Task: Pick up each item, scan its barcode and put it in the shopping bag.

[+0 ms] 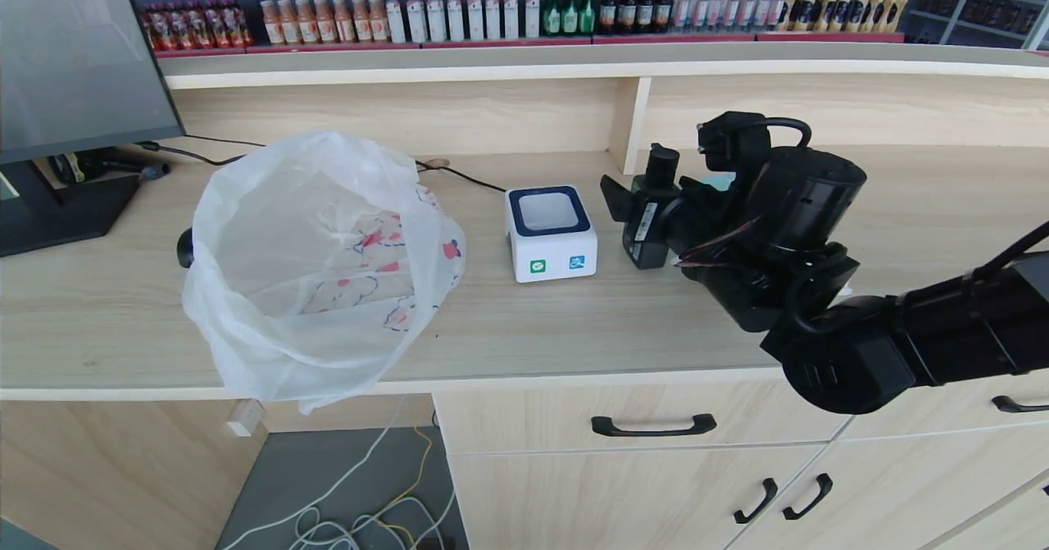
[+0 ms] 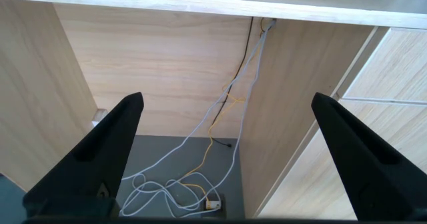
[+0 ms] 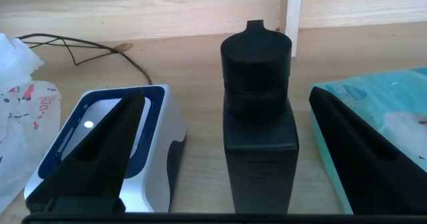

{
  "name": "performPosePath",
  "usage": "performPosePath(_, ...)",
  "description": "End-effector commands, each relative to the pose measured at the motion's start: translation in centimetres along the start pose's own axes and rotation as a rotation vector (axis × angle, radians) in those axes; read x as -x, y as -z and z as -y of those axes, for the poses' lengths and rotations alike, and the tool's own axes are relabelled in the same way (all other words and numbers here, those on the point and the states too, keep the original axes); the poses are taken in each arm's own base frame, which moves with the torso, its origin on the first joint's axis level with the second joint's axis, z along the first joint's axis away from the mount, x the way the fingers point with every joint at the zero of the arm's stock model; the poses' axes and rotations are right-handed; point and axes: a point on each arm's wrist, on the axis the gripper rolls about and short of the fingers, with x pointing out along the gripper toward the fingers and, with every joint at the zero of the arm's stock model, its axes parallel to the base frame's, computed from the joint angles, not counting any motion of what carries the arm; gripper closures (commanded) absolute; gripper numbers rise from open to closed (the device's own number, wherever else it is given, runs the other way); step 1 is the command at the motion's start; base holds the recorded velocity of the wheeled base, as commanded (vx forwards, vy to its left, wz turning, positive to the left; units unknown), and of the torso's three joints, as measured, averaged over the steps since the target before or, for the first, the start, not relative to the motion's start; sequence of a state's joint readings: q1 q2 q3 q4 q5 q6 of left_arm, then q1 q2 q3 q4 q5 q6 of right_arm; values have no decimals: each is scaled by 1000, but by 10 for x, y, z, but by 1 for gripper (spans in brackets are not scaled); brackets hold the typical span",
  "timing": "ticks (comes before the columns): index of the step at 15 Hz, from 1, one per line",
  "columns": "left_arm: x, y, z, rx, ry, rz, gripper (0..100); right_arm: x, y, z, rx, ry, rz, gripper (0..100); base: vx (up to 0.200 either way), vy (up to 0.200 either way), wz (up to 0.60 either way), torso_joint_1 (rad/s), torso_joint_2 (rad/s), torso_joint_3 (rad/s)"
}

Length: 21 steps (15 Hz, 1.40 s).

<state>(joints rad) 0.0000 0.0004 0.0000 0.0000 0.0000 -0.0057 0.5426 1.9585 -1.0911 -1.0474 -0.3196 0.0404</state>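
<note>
A black bottle (image 1: 650,210) with a round cap stands upright on the wooden counter (image 1: 574,320), just right of the white and blue barcode scanner (image 1: 551,234). My right gripper (image 1: 656,202) is open around it; in the right wrist view the bottle (image 3: 259,117) stands between the two spread fingers (image 3: 100,157) without touching either. A teal packet (image 3: 383,117) lies close beside the bottle. The translucent shopping bag (image 1: 315,267) stands open at the left with red print on it. My left gripper (image 2: 223,171) hangs open below the counter edge, holding nothing.
A monitor on a black stand (image 1: 74,66) occupies the far left corner, with cables (image 1: 459,175) running behind the bag. A raised shelf wall (image 1: 631,111) backs the counter. Drawers with black handles (image 1: 653,427) sit below, and loose cables (image 2: 193,177) lie on the floor.
</note>
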Motion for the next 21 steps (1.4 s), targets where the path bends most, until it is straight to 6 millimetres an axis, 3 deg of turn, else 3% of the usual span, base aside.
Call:
performPosePath(1,0,0,0,0,2,0,0,0,2,0,2,-2,-4,0,0,0,0,0,0,0)
performPosePath(21,0,0,0,0,0,0,0,-18,36,3,22,15,-22,0,0,0,0,0,0,0)
